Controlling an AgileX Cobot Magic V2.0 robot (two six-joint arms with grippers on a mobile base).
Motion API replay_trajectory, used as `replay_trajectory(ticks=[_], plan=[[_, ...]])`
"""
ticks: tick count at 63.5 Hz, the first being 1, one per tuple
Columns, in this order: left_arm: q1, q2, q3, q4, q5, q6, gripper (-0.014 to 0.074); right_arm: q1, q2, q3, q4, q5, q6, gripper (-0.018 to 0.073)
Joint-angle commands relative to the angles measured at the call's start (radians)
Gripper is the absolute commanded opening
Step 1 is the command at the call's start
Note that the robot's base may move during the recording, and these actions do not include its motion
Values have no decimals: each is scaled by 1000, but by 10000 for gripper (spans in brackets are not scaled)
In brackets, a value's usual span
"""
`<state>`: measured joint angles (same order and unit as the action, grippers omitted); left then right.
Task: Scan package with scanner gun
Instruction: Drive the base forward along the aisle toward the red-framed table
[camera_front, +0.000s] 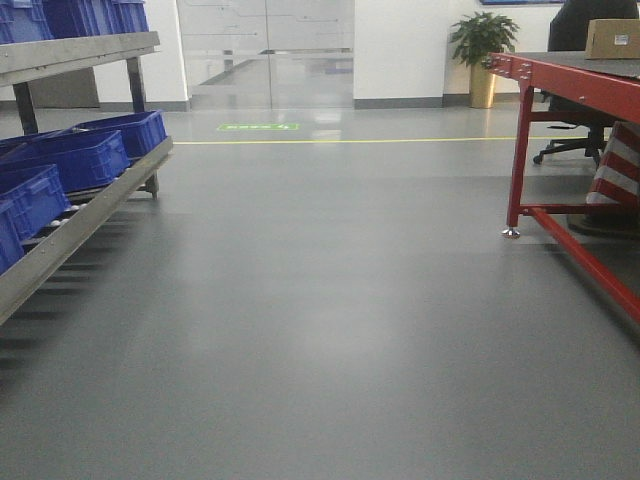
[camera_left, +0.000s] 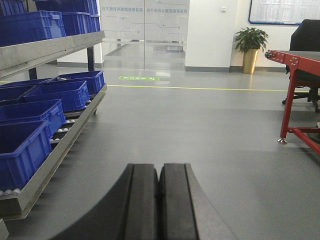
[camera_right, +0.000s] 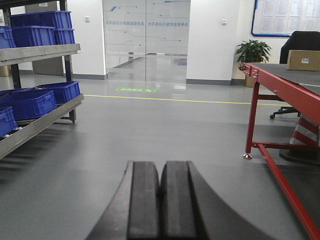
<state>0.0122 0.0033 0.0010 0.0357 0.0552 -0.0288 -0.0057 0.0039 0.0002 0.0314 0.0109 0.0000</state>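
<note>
Package (camera_front: 612, 38) on red table (camera_front: 575, 84), grey floor (camera_front: 320, 300) alongside

My left fingers (camera_left: 143, 210) and right fingers (camera_right: 143, 210) are cut by the bottom edge — only their ends show. The package (camera_right: 303, 60) near the surface's (camera_right: 280, 87) far edge is clipped — label (camera_right: 305, 60) too small to read.

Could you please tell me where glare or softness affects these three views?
Front view: overhead light glares off the grey floor, and the distant package is soft. Left wrist view: the shut left gripper is dark and slightly blurred. Right wrist view: the right gripper likewise, with reflections on the glass door.
</note>
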Motion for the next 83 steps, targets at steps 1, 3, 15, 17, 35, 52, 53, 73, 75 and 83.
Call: replay_trajectory(ticks=[1, 3, 15, 17, 35, 52, 53, 73, 75, 83], plan=[[5, -3, -1, -6, -20, -3, -111, -4, -4, 0, 0, -20, 0, -162], [5, -3, -1, -6, -20, -3, -111, 3, -4, 0, 0, -20, 0, -162], [5, -3, -1, -6, -20, -3, -111, 15, -4, 0, 0, -20, 0, -162], [5, -3, -1, -6, -20, -3, -111, 15, -4, 0, 0, -20, 0, -162], [5, -3, -1, -6, -20, -3, -111, 15, -4, 0, 0, -20, 0, -162], [5, -3, -1, -6, -20, -3, -111, 15, -4, 0, 0, -20, 0, -162], [5, -3, -1, -6, -20, -3, -111, 15, -4, 0, 0, -20, 0, -162], [5, -3, -1, -6, -20, -3, -111, 15, -4, 0, 0, -20, 0, -162], [5, -3, -1, -6, -20, -3, -111, 15, -4, 0, 0, -20, 0, -162], [5, -3, -1, -6, -20, -3, -111, 15, -4, 0, 0, -20, 0, -162]])
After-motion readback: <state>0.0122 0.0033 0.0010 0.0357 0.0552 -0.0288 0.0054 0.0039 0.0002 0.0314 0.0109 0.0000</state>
